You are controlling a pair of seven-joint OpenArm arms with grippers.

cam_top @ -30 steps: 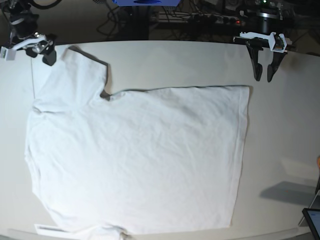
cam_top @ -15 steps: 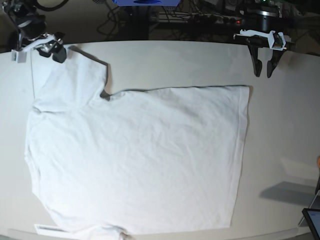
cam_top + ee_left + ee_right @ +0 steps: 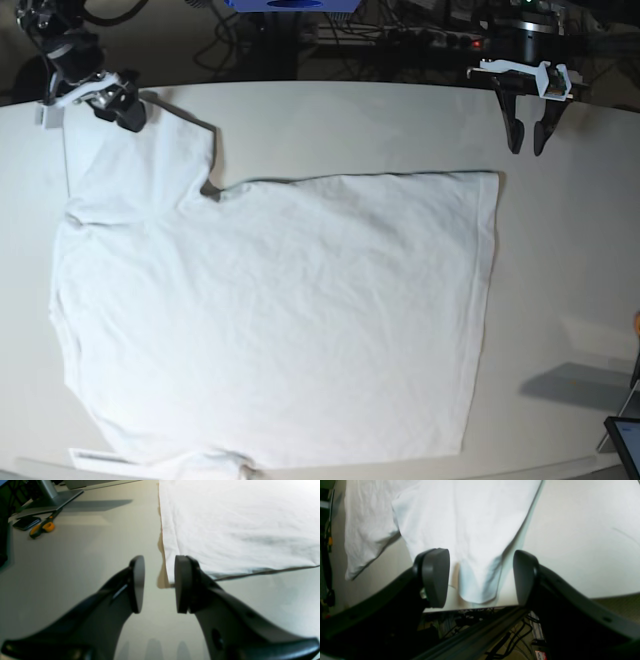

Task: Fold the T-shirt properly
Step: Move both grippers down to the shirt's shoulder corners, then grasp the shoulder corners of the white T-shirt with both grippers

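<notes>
Since a second ago, the right gripper (image 3: 118,103) is swinging in along the far table edge and is now arriving right at the tip of the sleeve (image 3: 165,150), where before it sat off to the side of it. Its jaws are standing wide apart, and in the right wrist view the sleeve end (image 3: 477,587) is lying between the pads (image 3: 436,576), not yet pinched. The left gripper (image 3: 527,140) is hanging almost unmoved just beyond the hem corner (image 3: 492,180), jaws parted with a clear gap and holding nothing; the left wrist view is showing that corner (image 3: 170,578) just past the pads. The T-shirt (image 3: 280,320) is lying spread flat on the table (image 3: 350,125), no fold made. This is looking like the set-up for a first grab: sleeve tip on one side, hem corner on the other.
</notes>
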